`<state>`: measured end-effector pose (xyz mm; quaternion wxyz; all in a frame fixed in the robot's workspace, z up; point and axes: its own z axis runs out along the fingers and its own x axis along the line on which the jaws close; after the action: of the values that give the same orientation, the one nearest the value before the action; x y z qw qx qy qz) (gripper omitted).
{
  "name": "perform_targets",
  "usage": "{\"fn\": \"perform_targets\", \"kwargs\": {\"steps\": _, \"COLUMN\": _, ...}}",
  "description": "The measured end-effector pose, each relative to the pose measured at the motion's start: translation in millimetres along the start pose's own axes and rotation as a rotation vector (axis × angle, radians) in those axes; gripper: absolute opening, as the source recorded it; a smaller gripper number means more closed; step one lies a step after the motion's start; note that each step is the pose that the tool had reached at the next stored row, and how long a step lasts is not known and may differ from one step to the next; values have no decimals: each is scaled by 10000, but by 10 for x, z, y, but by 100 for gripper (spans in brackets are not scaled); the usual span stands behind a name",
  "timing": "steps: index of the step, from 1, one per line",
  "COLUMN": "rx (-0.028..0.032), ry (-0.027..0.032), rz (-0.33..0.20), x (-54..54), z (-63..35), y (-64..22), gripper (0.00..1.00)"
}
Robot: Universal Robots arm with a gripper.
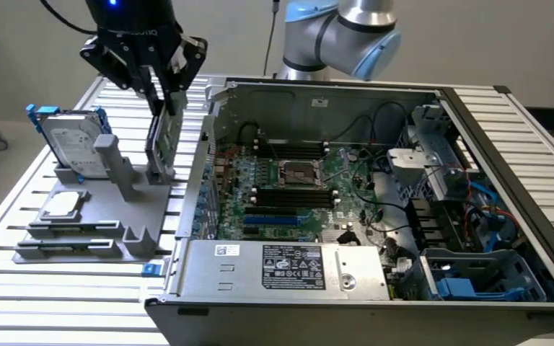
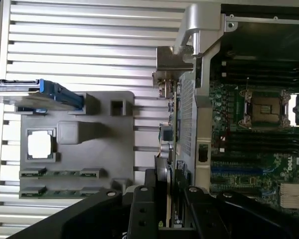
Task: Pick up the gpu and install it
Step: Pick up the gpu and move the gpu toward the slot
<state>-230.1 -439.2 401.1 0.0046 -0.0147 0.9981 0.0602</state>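
At ten o'clock in the exterior view, the claw is clenched on the top edge of the gpu. The card stands upright over the grey parts holder on the desk, just beside the open computer case at three o'clock of it. Whether its lower edge has cleared the holder I cannot tell. The grasp looks done. The carry across and the seating on the motherboard are not yet done. The hard drive and processor chip sit untouched in the holder.
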Motion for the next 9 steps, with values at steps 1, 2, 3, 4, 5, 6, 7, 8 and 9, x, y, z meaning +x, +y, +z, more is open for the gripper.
{"fn": "perform_targets", "kwargs": {"steps": 1, "rx": -8, "ry": 7, "rz": 2, "x": -45, "z": -34, "y": 3, "gripper": 26}}
{"fn": "perform_targets", "kwargs": {"steps": 2, "rx": -16, "ry": 15, "rz": 2, "x": -91, "z": -68, "y": 6, "gripper": 26}}
{"fn": "perform_targets", "kwargs": {"steps": 3, "rx": -23, "ry": 25, "rz": 4, "x": -136, "z": -100, "y": 8, "gripper": 26}}
{"fn": "perform_targets", "kwargs": {"steps": 4, "rx": -33, "ry": 34, "rz": 5, "x": -181, "z": -132, "y": 11, "gripper": 26}}
{"fn": "perform_targets", "kwargs": {"steps": 5, "rx": -45, "ry": 45, "rz": 6, "x": -226, "z": -163, "y": 13, "gripper": 26}}
{"fn": "perform_targets", "kwargs": {"steps": 6, "rx": -55, "ry": 57, "rz": 8, "x": -271, "z": -194, "y": 16, "gripper": 26}}
{"fn": "perform_targets", "kwargs": {"steps": 7, "rx": -70, "ry": 71, "rz": 11, "x": -321, "z": -227, "y": 18, "gripper": 26}}
{"fn": "perform_targets", "kwargs": {"steps": 8, "rx": -84, "ry": 84, "rz": 11, "x": -367, "z": -255, "y": 20, "gripper": 26}}
{"fn": "perform_targets", "kwargs": {"steps": 9, "rx": -101, "ry": 95, "rz": 13, "x": -411, "z": -276, "y": 22, "gripper": 26}}
